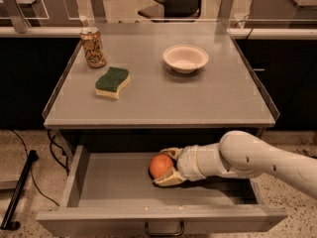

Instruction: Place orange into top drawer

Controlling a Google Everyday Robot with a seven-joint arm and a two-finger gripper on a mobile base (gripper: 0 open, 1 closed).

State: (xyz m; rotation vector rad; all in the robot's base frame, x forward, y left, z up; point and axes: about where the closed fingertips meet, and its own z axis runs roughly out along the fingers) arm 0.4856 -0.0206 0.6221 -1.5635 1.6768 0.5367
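Observation:
The top drawer (114,185) is pulled out below the grey counter, with a dark pull handle (164,229) on its front panel. The orange (161,166) sits low inside the drawer, near the middle. My gripper (165,166) reaches in from the right on a white arm, with its tan fingers (168,178) closed around the orange, one above and one below. Whether the orange rests on the drawer floor cannot be told.
On the counter (163,95) stand a drink can (93,47) at the back left, a green-and-yellow sponge (112,82) and a white bowl (185,58). A black pole (19,192) leans on the floor at the left. Chairs and desks stand behind.

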